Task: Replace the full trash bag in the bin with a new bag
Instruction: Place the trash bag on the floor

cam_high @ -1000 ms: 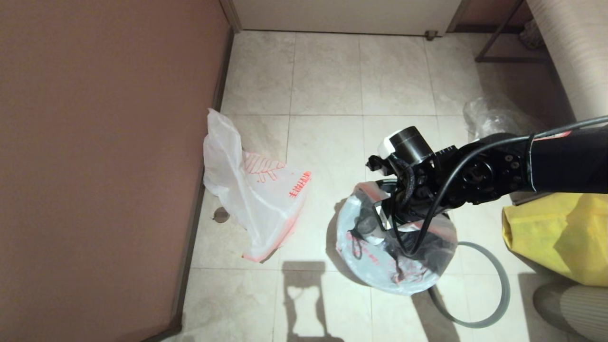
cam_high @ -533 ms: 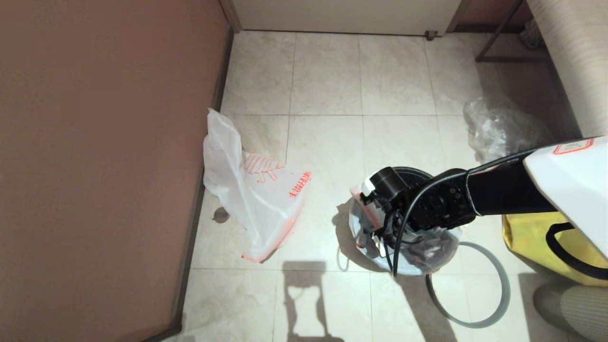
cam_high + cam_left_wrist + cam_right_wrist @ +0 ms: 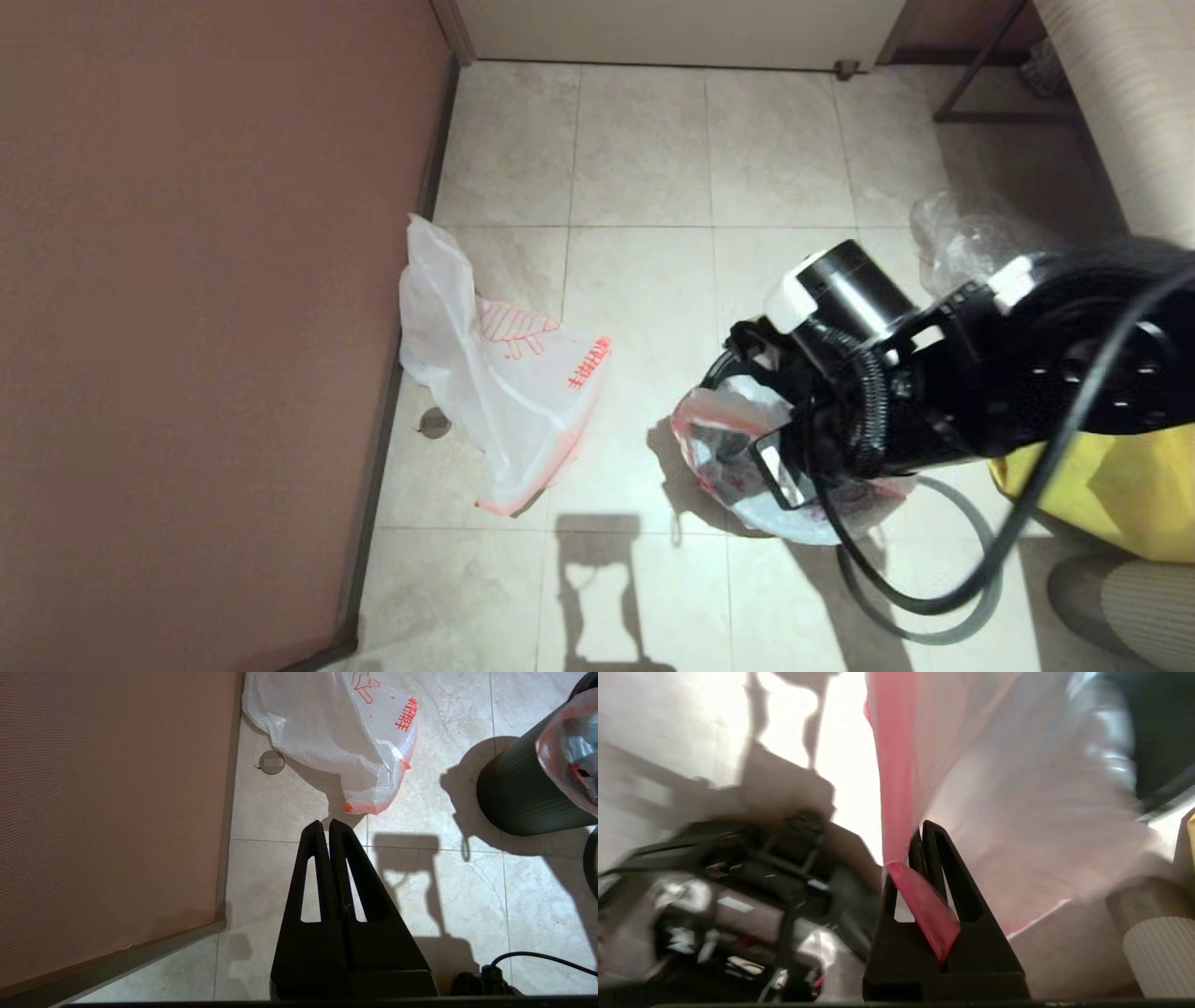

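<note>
Translucent white plastic, edged in orange-pink and bulging with clear bottles and wrappers, marks the full trash bag (image 3: pixel 738 439), which sits in the mouth of the small round black plastic bin (image 3: pixel 724 369) on the pale tiled floor (image 3: pixel 644 149). Directly above it hangs the right gripper (image 3: pixel 920 847), its jaws pressed together on a fold of the bag's orange-pink edge, seen plainly in the right wrist view; the film runs taut away from the jaws toward the bulk of the bag, which hangs below them. That is the relation the coming move turns on: the load lies straight beneath the pinch, its long axis roughly upright inside the tapering bin, so a clean lift probably needs to go up along that axis before swinging aside

The bin's thin grey rim ring (image 3: pixel 971 523) lies flat on the floor beside it, on the robot's right, partly under the arm's black cable. A yellow fabric sack (image 3: pixel 1111 485) sits near on that side, and a crumpled clear bag (image 3: pixel 962 247) lies beyond it

The limp new bag (image 3: pixel 504 392), thin white plastic with an orange leaf drawing and red characters, slumps against the brown wall (image 3: pixel 205 308), well apart from the bin on the robot's left. The left gripper (image 3: pixel 325 828), jaws shut on nothing, hangs parked over bare floor, and is the nearer arm to that bag
</note>
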Controlling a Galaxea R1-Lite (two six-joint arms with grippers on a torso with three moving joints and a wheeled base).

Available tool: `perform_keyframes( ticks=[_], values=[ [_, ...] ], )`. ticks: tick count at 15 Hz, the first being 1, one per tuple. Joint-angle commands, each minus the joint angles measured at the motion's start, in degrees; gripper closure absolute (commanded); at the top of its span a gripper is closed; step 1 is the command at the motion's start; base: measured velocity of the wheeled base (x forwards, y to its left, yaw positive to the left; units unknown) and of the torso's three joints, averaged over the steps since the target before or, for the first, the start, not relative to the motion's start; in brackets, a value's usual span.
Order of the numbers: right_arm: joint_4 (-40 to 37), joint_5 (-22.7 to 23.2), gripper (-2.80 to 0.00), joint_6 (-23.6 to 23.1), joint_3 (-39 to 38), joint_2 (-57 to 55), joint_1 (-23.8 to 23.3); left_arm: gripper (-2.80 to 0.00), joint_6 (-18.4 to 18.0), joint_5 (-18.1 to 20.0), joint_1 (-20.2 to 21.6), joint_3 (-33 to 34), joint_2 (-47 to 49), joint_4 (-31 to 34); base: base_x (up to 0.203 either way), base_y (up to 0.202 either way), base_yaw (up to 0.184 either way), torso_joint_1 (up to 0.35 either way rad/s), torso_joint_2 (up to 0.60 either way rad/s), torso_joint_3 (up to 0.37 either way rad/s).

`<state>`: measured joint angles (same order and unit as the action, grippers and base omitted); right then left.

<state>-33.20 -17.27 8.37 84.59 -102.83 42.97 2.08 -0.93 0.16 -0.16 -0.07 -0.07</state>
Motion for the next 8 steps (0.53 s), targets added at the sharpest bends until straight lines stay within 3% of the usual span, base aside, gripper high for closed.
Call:
perform_keyframes(
  ticks=[1,5,8],
  values=[
    [-2.76,-0.23,0.00,0.54,-0.32,11.39,2.45,0.00,0.02,-0.04,0.02,-0.02,0.07,-0.01,0.000,0.000,0.000,0.000,0.00,0.000],
    [-7.41,-0.19,0.00,1.14,-0.98,24.18,2.44,0.00,0.02,-0.03,0.02,0.06,0.07,-0.01,0.000,0.000,0.000,0.000,0.00,0.000],
    [-3.78,0.12,0.00,1.76,-0.75,28.79,0.65,0.00,0.02,-0.04,0.02,-0.02,0.07,-0.01,0.000,0.000,0.000,0.000,0.00,0.000]
  ],
)
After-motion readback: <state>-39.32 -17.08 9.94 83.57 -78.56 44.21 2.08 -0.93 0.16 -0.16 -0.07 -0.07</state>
